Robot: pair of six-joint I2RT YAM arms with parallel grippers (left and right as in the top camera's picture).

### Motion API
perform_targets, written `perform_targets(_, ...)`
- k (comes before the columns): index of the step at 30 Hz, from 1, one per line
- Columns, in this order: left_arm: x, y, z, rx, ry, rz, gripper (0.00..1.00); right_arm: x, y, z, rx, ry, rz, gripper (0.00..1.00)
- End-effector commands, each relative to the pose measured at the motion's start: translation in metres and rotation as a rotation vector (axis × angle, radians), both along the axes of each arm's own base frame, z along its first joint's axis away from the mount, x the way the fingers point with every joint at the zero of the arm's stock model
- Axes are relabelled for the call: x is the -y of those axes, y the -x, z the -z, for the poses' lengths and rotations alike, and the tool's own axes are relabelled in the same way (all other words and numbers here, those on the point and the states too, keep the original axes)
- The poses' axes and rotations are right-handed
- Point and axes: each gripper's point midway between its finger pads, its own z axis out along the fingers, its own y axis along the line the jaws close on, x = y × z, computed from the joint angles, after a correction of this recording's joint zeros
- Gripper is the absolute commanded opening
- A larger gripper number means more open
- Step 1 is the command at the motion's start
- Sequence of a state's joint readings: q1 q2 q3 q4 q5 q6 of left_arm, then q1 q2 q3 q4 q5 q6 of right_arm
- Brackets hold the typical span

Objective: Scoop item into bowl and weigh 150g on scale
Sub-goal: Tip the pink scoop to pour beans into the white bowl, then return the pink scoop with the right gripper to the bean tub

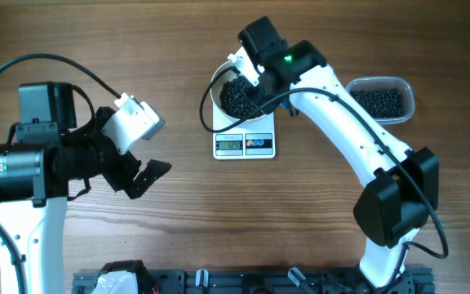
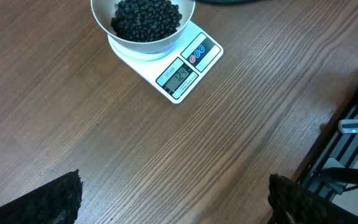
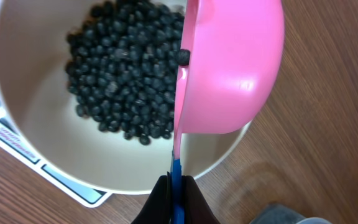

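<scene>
Tipping the pink scoop [image 3: 229, 68] over the bowl [image 3: 30, 143] on the scale [image 2: 185, 68], your right fingers [image 3: 159, 202] are pinching its handle. The item [image 3: 117, 81] is heaping inside, the target is looking unconfirmed, and your left fingers [image 2: 61, 199] are hanging wide and empty.

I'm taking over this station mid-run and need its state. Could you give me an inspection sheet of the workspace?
Surface: brown wooden table.
Job's things: white bowl sits on the scale, holding black grains; clear tub with more grains to the right; pink scoop tipped over the bowl.
Clutter: nothing seen.
Grippers: right gripper shut on the scoop's handle; left gripper open, holding nothing.
Cables: black cable loops over the left arm.
Surroundings: black rail at the table's near edge.
</scene>
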State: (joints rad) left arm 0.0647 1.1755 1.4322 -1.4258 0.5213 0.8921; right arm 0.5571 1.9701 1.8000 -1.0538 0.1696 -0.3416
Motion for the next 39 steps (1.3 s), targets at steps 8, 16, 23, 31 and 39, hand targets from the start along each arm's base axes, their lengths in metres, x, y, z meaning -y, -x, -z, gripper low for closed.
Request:
perform_targets(8,0.001,0.000,0.002,-0.013,0.002,-0.005,1.00,-0.009,-0.007,-0.025,0.077,-0.029,-0.041,0.04)
perform_targets(16,0.001,0.000,0.002,-0.013,0.002,-0.005,1.00,0.006,-0.013,-0.056,0.169,-0.044,0.041,0.04)
perform_targets(23,0.001,0.000,0.002,-0.013,0.002,-0.005,1.00,0.071,-0.009,-0.099,0.204,-0.143,0.329,0.04)
perform_targets(31,0.001,0.000,0.002,-0.013,0.002,-0.005,1.00,0.175,0.013,-0.112,0.157,-0.197,0.770,0.04)
perform_targets(39,0.001,0.000,0.002,-0.013,0.002,-0.005,1.00,0.262,0.079,-0.087,-0.092,-0.073,1.036,0.04)
